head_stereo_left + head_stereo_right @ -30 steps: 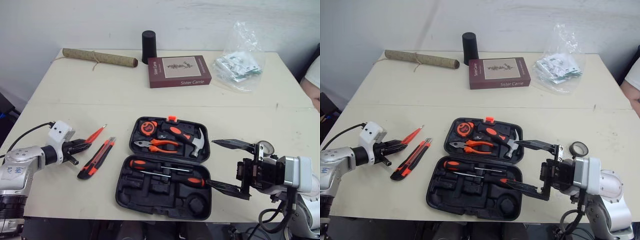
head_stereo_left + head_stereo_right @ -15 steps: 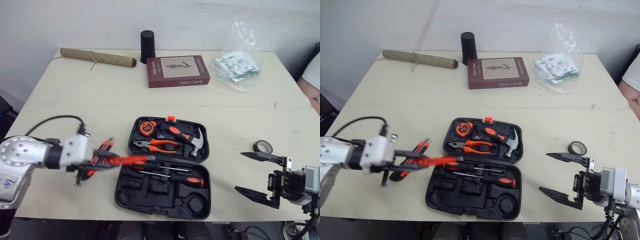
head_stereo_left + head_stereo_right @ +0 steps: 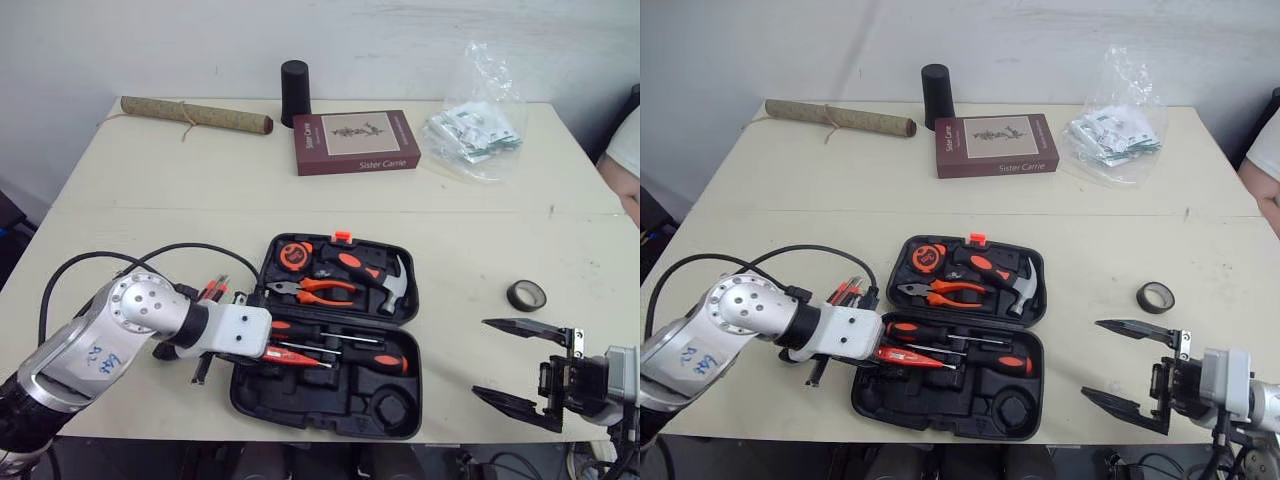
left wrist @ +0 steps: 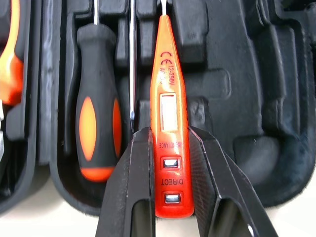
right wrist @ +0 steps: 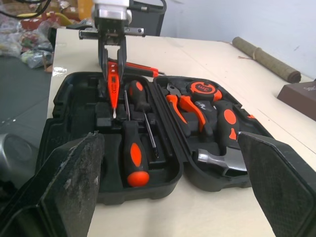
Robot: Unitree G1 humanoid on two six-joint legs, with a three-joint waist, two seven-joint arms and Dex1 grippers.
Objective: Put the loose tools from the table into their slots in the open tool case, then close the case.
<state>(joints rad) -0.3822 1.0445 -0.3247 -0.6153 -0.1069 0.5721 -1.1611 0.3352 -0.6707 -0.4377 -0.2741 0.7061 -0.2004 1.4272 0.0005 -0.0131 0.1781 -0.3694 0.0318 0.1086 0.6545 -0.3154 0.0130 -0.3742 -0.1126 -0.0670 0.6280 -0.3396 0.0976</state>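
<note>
Two end effectors are on record. The left arm reaches in from the robot's left across the front of the worktop (image 3: 150, 180), forearm angled toward the tool case (image 3: 330, 395), wrist over the left edge of the case's near half, with a black cable looping over the arm. The left end effector (image 4: 169, 136) is clenched on a voltage tester (image 4: 168, 98), one finger pressed against each side of its rear end. The tester is held over the near half of the case, pointing to the robot's right, roughly parallel with the two screwdrivers (image 3: 310, 328) seated there. Whether its tip touches the moulded tray cannot be told.

Tester condition: slim orange body, small pale window at mid-length, two metal contacts near the rear, black printed markings including "12-250V" and "DIRECT", and a thin metal tip.

The right arm is low at the robot's right, at the front edge of the worktop. The right end effector (image 3: 480, 357) is released, fingers spread wide, grasping nothing, and well apart from the case.

The case lies open in the front centre of the worktop. Its far half carries a tape measure (image 3: 296, 255), pliers (image 3: 310, 290) and a hammer (image 3: 385, 280). Several slots in the near half are unfilled.

A utility knife (image 3: 845, 291) lies on the worktop just beside the left of the case, partly hidden by the left arm. A roll of tape (image 3: 527, 295) lies on the worktop to the right of the case, near the right end effector.
</note>
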